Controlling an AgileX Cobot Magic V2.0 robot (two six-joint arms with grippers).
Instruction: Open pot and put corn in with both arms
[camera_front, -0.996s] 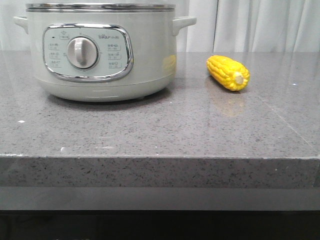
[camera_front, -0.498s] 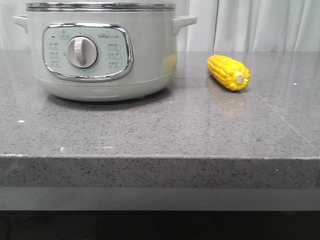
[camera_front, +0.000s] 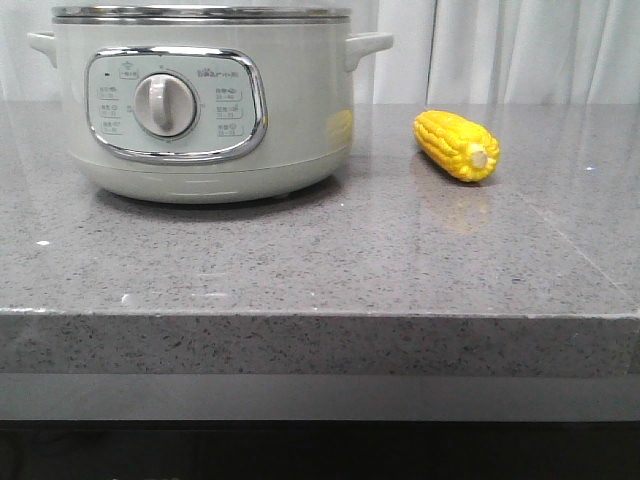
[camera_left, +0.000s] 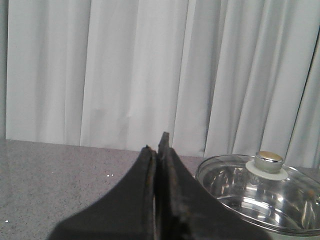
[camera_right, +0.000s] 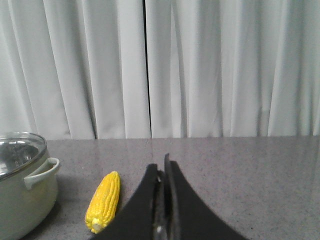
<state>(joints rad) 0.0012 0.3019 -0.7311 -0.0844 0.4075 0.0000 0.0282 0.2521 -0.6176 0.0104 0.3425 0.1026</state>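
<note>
The pale grey-green pot (camera_front: 200, 105) stands at the back left of the counter, its dial panel facing me and its steel-rimmed lid on. From the left wrist the glass lid (camera_left: 260, 192) with its knob (camera_left: 268, 161) lies beside my left gripper (camera_left: 156, 144), which is shut and empty. The yellow corn (camera_front: 456, 145) lies on the counter right of the pot, stub end toward me. In the right wrist view the corn (camera_right: 103, 201) and a pot handle (camera_right: 44, 171) sit beside my right gripper (camera_right: 160, 165), shut on nothing. Neither gripper shows in the front view.
The grey speckled counter (camera_front: 320, 260) has its front edge near the camera. White curtains (camera_right: 200, 65) hang behind the counter's far edge.
</note>
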